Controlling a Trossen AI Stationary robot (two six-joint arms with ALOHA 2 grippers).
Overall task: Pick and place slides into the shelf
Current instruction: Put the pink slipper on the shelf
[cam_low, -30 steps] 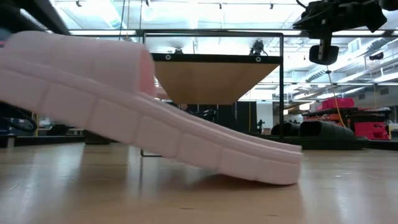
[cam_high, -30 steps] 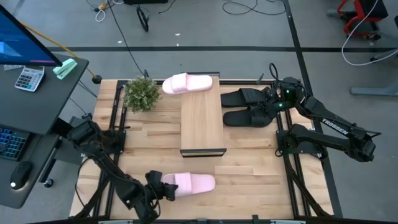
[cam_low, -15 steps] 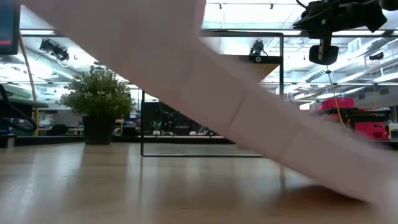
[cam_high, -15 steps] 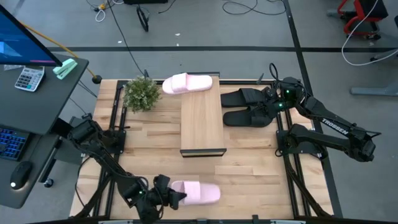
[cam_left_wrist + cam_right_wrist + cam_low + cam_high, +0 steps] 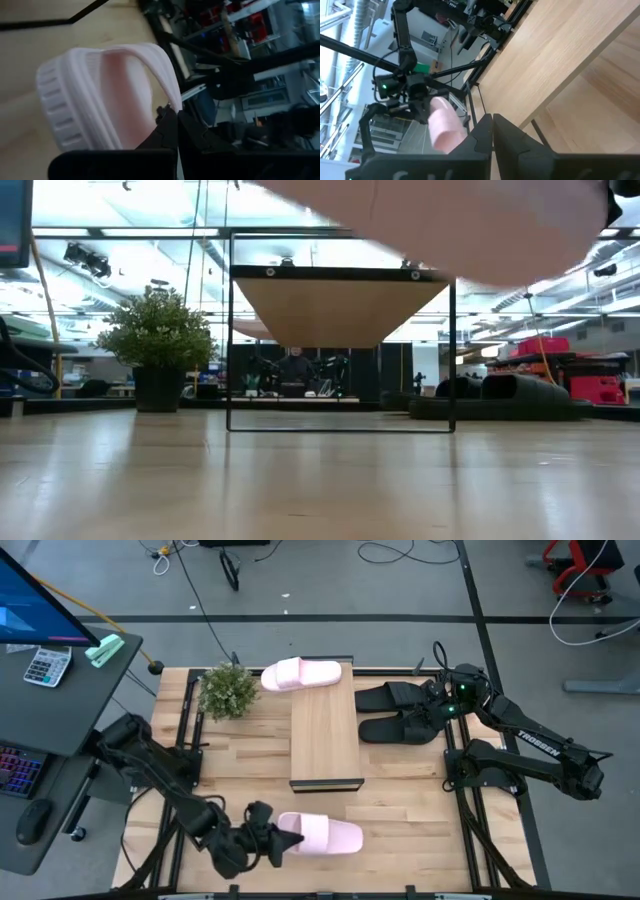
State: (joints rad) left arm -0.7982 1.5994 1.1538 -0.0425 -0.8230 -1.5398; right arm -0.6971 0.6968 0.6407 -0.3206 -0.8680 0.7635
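Observation:
My left gripper [image 5: 272, 838] is near the table's near edge, shut on a pale pink slide [image 5: 325, 836] that shows at the top of the low view [image 5: 450, 225], well above the table. The second pink slide [image 5: 300, 673] lies on top of the shelf, at its far end. The shelf [image 5: 324, 735], with its light plank top on a thin black frame, stands mid-table [image 5: 340, 310]. The black pair [image 5: 395, 712] lies on the table right of the shelf. My right gripper [image 5: 438, 708] hangs over the black pair with its fingers shut, touching nothing. My left gripper holds the pink slide by the edge of its wide strap [image 5: 167, 102], at the slide's left end. The strap is pinched between the two fingers, which come about level from the table's left. The slide is lifted clear and reaches out toward the right.
A small potted plant [image 5: 228, 690] stands at the far left corner, left of the shelf. Bare tabletop [image 5: 400, 820] lies between the shelf's near end and the near edge. A desk with a keyboard and calculator stands off the table's left side.
My left gripper has risen and moved a little toward the table's right, carrying the pink slide. A second ago the slide was tilted with its right end on the table; now it is lifted clear but still tilted, its right end lower.

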